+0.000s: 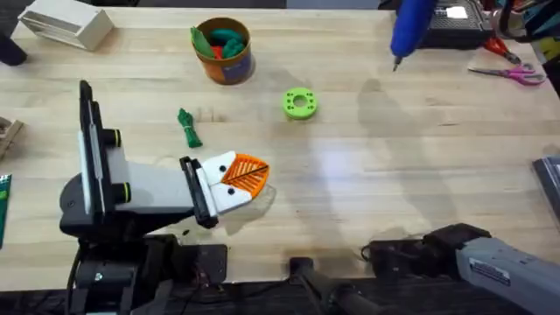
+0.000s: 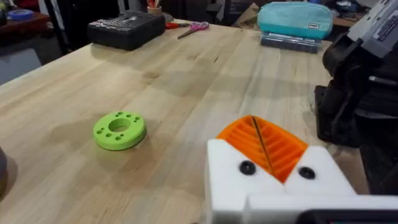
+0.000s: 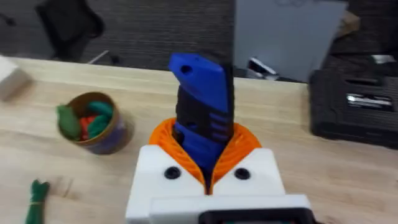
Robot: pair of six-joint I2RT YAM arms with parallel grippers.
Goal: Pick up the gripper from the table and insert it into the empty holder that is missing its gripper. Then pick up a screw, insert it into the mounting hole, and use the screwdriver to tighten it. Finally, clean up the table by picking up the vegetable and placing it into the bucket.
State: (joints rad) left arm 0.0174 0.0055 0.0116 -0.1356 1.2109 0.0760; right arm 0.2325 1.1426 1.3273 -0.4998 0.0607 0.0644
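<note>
My right gripper [image 3: 205, 152] is shut on the blue screwdriver [image 3: 202, 106], which stands between its orange pads. From overhead, the screwdriver [image 1: 409, 26] hangs over the table's far right with its metal tip pointing down. My left gripper [image 1: 249, 173] rests low at the near left, its two orange ribbed pads [image 2: 264, 140] pressed together with nothing between them. The dark green vegetable [image 1: 188, 128] lies on the wood just beyond it. The orange bucket [image 1: 225, 51] with a blue band stands at the far middle, holding green and red toys. A loose gripper pad, an empty holder and a screw are out of view.
A bright green ring [image 1: 299, 103] lies mid-table. A white box [image 1: 66, 24] sits at the far left, a black case [image 1: 451, 26] and scissors [image 1: 512, 72] at the far right. Bare wood stretches across the middle and right.
</note>
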